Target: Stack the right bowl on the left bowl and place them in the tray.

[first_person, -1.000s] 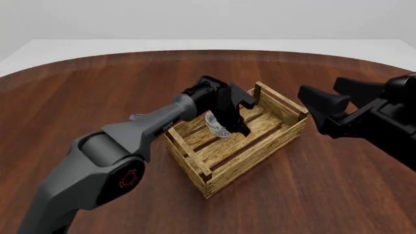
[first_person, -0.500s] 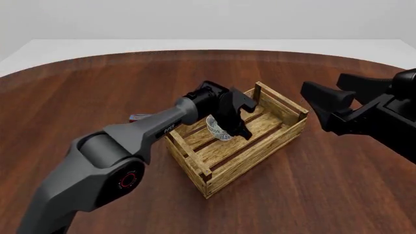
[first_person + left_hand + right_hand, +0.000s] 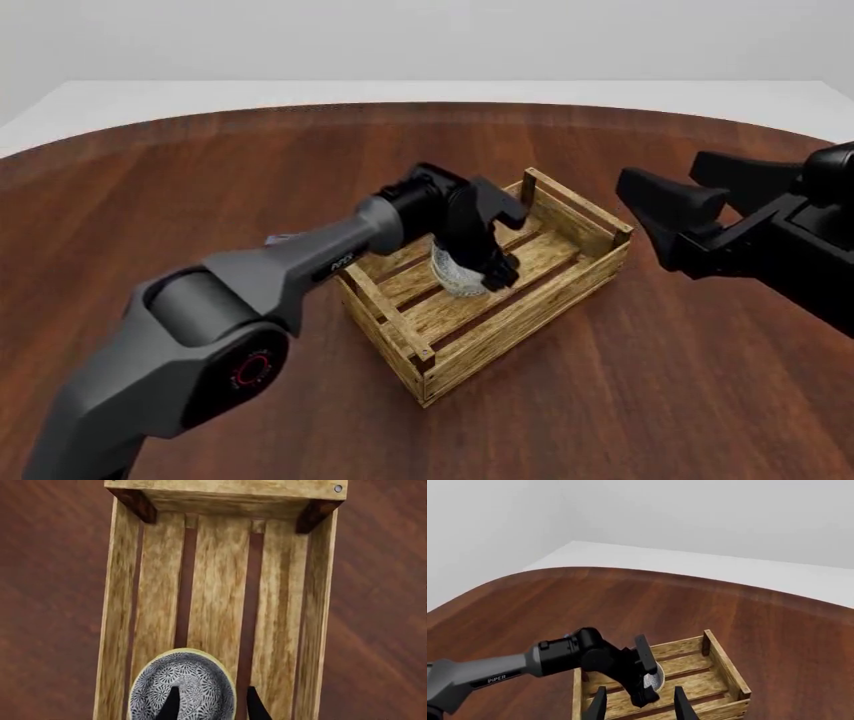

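The grey floral-patterned bowl with a pale yellow rim (image 3: 181, 687) is under the left tool (image 3: 209, 705), whose fingers stand open astride its rim, low inside the light-wood slatted tray (image 3: 567, 290) on the dark wooden bench (image 3: 694, 380). Only one bowl can be made out. The right tool (image 3: 667, 222) hangs open beside the tray. If left tilted, the bowl could tip against a slat or roll.

Grey-patterned, yellow-rimmed bowl (image 3: 181, 687) sits tilted inside the light-wood slatted tray (image 3: 587, 275), near the tabletop centre.
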Motion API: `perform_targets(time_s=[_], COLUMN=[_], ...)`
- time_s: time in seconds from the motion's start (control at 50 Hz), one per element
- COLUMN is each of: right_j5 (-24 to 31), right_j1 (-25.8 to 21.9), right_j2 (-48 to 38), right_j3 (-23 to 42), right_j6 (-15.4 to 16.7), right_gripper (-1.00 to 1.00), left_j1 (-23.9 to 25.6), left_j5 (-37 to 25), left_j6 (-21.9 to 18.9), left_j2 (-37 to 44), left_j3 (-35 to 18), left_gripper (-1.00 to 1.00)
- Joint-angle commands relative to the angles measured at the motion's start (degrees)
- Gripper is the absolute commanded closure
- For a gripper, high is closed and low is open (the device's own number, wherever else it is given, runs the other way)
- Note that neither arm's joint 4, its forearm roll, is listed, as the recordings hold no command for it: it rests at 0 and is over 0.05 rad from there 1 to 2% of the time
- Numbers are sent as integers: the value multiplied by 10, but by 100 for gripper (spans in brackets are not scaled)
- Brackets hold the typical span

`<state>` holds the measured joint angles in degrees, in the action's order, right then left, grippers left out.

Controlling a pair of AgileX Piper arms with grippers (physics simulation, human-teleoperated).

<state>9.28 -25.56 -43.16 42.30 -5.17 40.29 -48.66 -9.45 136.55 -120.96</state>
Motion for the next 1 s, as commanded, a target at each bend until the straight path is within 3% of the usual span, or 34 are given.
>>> perform_targets(time_s=[0.02,0.28,0.58,0.88,1.0], right_j5=[-8,-10,-9,-12,-14], right_j1=[-9,-10,-11,-13,-14], right_j2=[-11,-14,-15,-20,-24], right_j3=[-3,-4,-3,-4,-5], right_j6=[3,4,5,5,5], right_gripper=[-100,-100,-100,-100,-100], left_j1=[-20,-30,-54,-108,-121], left_j5=[9,10,43,88,122], left_j6=[24,13,-7,-3,2], left_j2=[-30,-69,-163,-259,-303], left_j3=[42,61,134,194,245], left_gripper=[-100,-100,-100,-100,-100])
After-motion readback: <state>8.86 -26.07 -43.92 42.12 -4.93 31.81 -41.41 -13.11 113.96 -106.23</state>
